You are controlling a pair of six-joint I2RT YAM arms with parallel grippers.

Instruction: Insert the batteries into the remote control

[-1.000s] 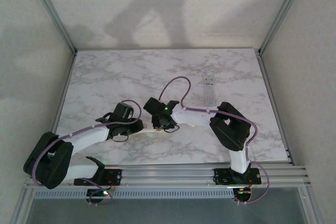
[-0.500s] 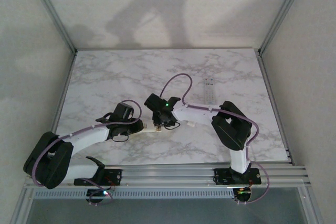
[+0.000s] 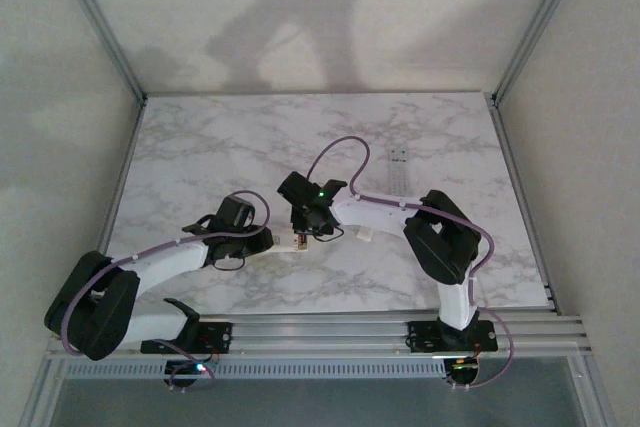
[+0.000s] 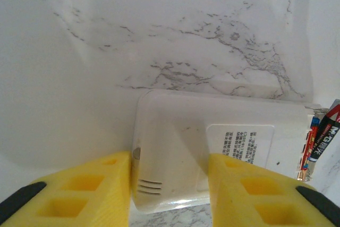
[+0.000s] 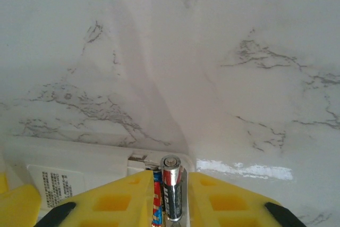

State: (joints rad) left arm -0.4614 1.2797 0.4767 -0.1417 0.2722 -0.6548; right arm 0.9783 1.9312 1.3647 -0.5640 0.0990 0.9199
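the white plastic remote [image 4: 175, 131] lies back-side up near the middle of the marble-pattern table [image 3: 200, 157]. it has a smooth matte shell, rounded corners, little vent slits and a printed label. the left gripper [image 4: 169, 158] has its chunky yellow fingers [image 4: 95, 184] partly spread over one end of the remote. one finger is at the end edge and the other overlaps the body, and i honestly can't tell if it's actually squeezing.

the right gripper [image 5: 171, 176] is pinched snug on a battery [image 5: 171, 190], a slim dark glossy cylinder with a shiny metal cap. it sits right at the remote's open end. a second battery [image 5: 157, 195] with a red and blue wrap sits just beside it, touching. a slim pale second remote [image 3: 398, 169] lies far right, well apart.
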